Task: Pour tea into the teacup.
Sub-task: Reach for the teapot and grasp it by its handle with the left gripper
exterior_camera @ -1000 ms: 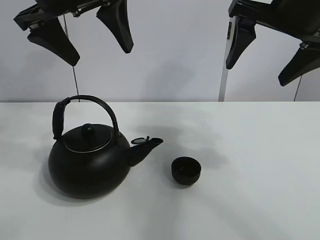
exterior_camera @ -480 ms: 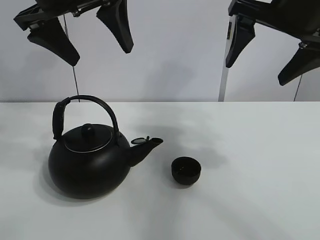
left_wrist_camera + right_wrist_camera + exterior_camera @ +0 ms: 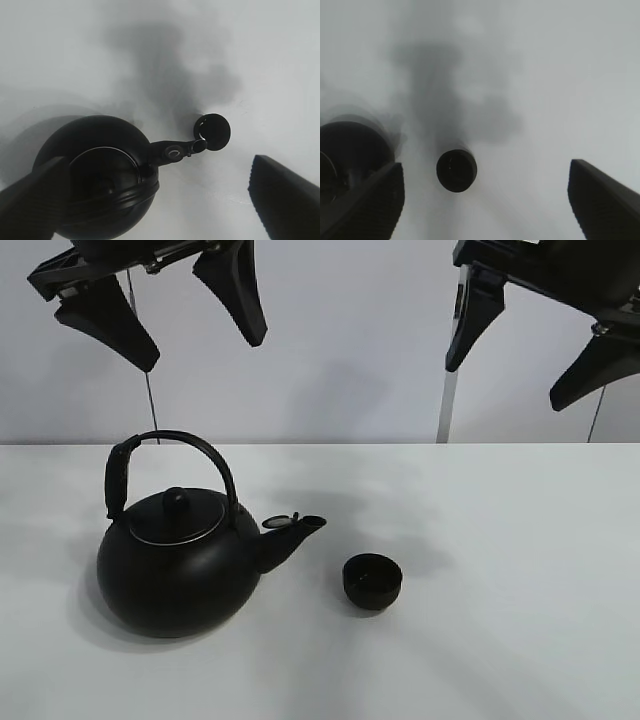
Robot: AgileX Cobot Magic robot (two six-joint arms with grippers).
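Note:
A big round black kettle [image 3: 180, 565] with an arched handle stands on the white table [image 3: 500, 640] at the left, its spout pointing right toward the teacup [image 3: 372, 581], a small black handleless cup that stands upright just right of the spout. My left gripper [image 3: 195, 322] hangs open and empty high above the kettle. My right gripper [image 3: 515, 355] hangs open and empty high at the upper right. The left wrist view looks down on the kettle [image 3: 97, 172] and the teacup [image 3: 212, 132]. The right wrist view is blurred and shows the teacup [image 3: 456, 170] and part of the kettle [image 3: 350, 150].
A plain pale wall stands behind the table. Two thin vertical poles rise at the back, one at the left [image 3: 150, 405] and one at the right [image 3: 445, 405]. Arm shadows fall on the table around the kettle and the teacup.
My right gripper has shifted slightly left. The left gripper, kettle and teacup have not moved.

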